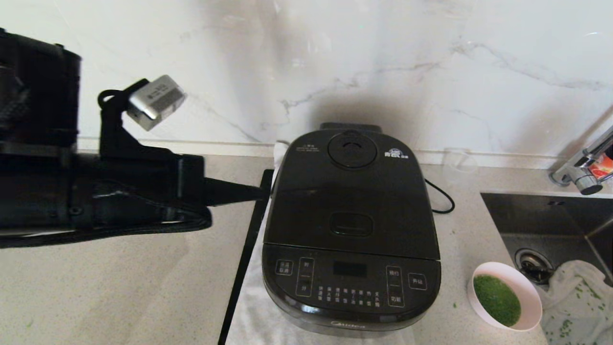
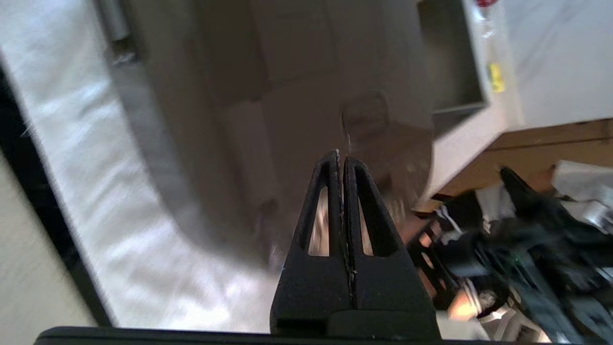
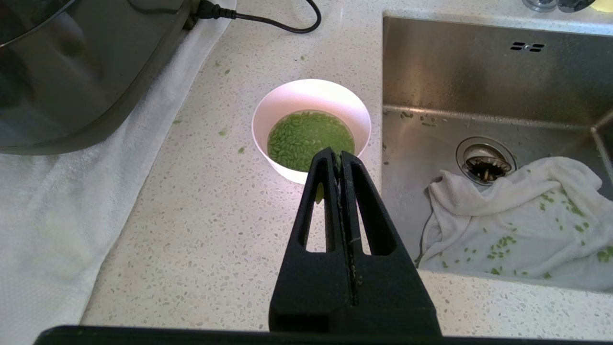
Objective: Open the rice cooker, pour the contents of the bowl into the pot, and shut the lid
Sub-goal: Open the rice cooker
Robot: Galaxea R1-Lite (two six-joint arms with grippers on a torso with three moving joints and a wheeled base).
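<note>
Glossy black Midea rice cooker, lid down; left gripper pinched closed beside it; right gripper closed short of bowl, probably empty

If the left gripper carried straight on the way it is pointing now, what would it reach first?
Most likely the rice cooker: the left gripper, shut, points at its left side, level with the lid. Depth is uncertain.
</note>
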